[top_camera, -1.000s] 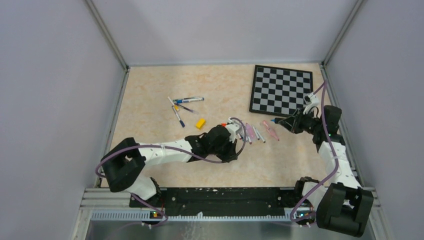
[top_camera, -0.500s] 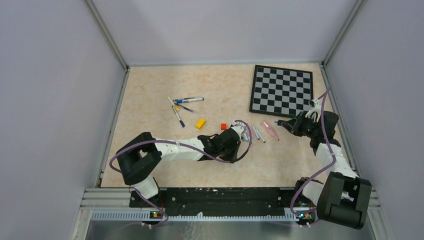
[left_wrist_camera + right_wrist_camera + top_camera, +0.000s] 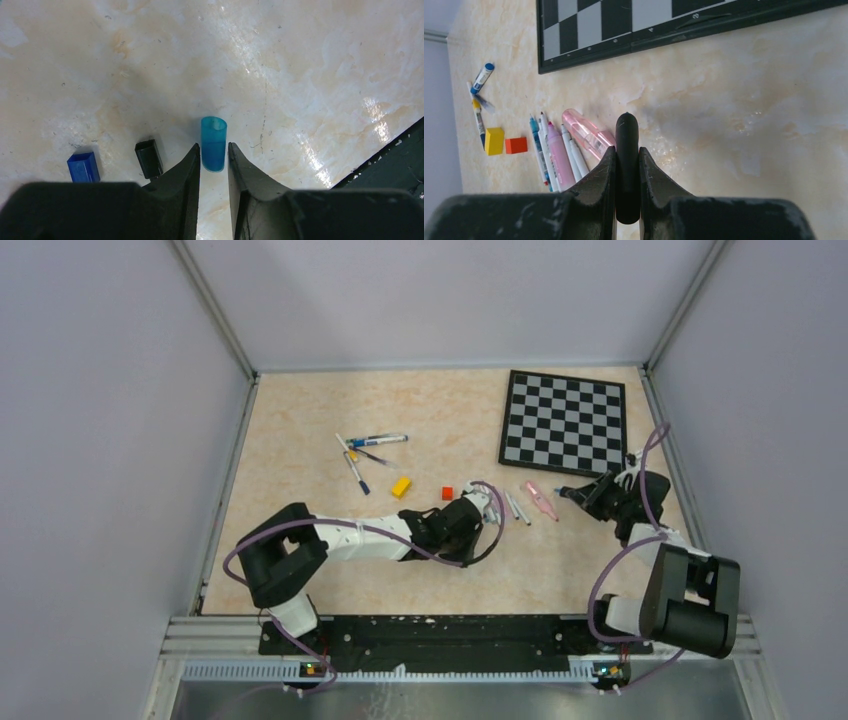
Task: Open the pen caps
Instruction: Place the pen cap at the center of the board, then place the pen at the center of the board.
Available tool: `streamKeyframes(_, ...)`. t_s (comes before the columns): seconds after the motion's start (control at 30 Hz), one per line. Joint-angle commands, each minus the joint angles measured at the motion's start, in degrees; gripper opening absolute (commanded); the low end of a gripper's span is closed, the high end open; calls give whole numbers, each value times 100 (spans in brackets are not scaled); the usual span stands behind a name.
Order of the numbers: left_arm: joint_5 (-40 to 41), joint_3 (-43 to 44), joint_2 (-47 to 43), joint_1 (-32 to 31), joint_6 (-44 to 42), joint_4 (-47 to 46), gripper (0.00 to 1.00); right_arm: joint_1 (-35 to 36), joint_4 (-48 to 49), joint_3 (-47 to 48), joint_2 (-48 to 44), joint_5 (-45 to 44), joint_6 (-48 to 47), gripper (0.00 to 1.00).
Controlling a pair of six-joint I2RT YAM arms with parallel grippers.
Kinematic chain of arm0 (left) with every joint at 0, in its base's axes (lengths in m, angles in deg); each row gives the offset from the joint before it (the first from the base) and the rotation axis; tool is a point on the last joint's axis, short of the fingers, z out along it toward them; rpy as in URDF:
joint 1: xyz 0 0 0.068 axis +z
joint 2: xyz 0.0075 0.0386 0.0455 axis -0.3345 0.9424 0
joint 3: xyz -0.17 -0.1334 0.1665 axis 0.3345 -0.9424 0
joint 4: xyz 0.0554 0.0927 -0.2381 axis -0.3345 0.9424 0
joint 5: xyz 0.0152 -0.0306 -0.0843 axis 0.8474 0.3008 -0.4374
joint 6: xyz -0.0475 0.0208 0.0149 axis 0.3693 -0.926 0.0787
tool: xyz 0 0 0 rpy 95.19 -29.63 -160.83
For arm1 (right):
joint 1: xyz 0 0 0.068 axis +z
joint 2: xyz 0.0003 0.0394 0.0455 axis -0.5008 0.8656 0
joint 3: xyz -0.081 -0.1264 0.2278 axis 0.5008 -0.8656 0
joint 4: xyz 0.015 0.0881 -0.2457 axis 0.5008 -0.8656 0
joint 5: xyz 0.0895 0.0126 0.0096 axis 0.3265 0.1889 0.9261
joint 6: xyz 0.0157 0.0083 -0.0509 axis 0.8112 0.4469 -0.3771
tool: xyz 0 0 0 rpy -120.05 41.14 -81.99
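Note:
My left gripper is low over the table with its jaws opening around the lower end of a cyan pen cap. A black cap and a blue cap lie on the table just left of it. In the top view the left gripper sits at the left end of a row of pens. My right gripper is shut on a black pen, right of a pink highlighter and the row of pens. It also shows in the top view.
A chessboard lies at the back right, close behind the right gripper. A red cube and a yellow block sit left of the pen row. Several more pens lie at the back left. Walls enclose the table.
The left gripper came down a little at the pen row, then held still. The right gripper with the black pen drew nearer and lower, off the chessboard's edge.

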Motion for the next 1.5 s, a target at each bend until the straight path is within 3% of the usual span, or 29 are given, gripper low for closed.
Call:
streamKeyframes(0.0, 106, 210, 30, -42, 28, -36, 30, -145, 663, 40, 489, -76, 341, 1)
streamKeyframes(0.27, 129, 269, -100, -57, -1, 31, 32, -161, 666, 77, 724, 245, 377, 12)
streamKeyframes(0.53, 311, 339, -461, -60, -103, 159, 34, -157, 327, 214, 492, 573, 75, 38)
streamKeyframes(0.73, 408, 342, -743, -61, -152, 210, 35, -161, 160, 259, 267, 872, -137, 50)
streamKeyframes(0.97, 551, 332, -1052, -63, -269, 263, 35, -161, -503, 424, -150, 636, -741, 67)
streamKeyframes(1.17, 664, 314, -1265, -60, -347, 279, 36, -161, -767, 533, -405, 383, -1056, 70)
streamKeyframes(1.47, 1277, 228, -1769, -52, -552, 387, 49, -161, -824, 552, -761, 890, -1443, 70)
